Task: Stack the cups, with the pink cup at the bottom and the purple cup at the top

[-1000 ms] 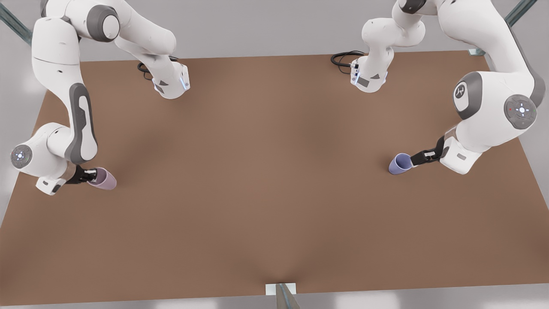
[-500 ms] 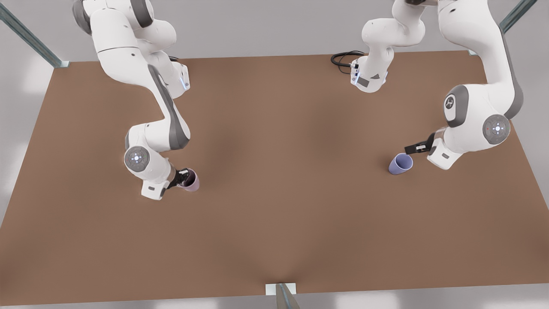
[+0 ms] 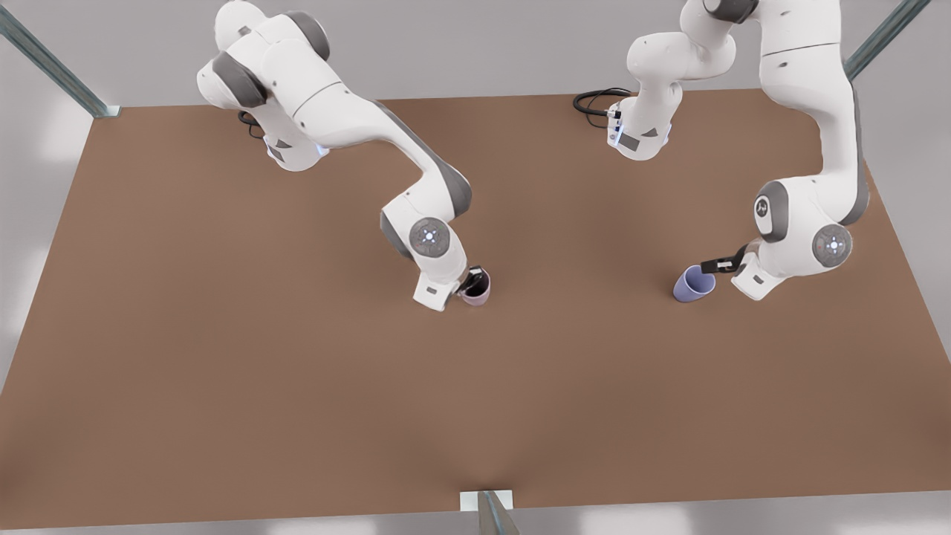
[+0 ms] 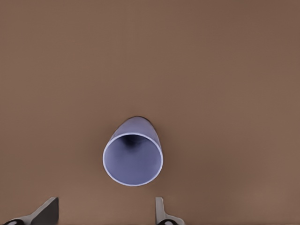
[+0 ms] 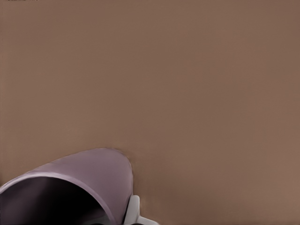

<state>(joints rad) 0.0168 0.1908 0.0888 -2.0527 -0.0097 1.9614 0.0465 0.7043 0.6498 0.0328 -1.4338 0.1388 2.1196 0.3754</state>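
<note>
A wide brown bench (image 3: 223, 386) lies under two white robot arms, and most of its surface is bare, with broad open room along the near edge and between the two cups. The pink cup (image 3: 476, 288) is near the middle of the bench, well away from every edge, grasped by the right tool (image 3: 471, 282), whose fingers are clenched on the cup's rim, one finger (image 5: 133, 211) pressed to the outer wall. In the right wrist view the pink cup (image 5: 79, 187) is a smooth, pale dusty mauve with a dark inside, tapered and without a handle. It is not clear whether its base touches the bench. The purple cup (image 3: 694, 284) stands apart toward the front view's right, resting on the bench a good way in from the right edge, with its mouth tipped toward the camera. The left tool (image 3: 719, 264) hovers just beside and above its rim, released, fingers spread and touching nothing. In the left wrist view the purple cup (image 4: 133, 154) shows a round periwinkle mouth with a thin pale lip, sitting ahead of the two parted fingertips (image 4: 46, 211). The two cups are well apart. Neither cup carries any readable writing or label.
</note>
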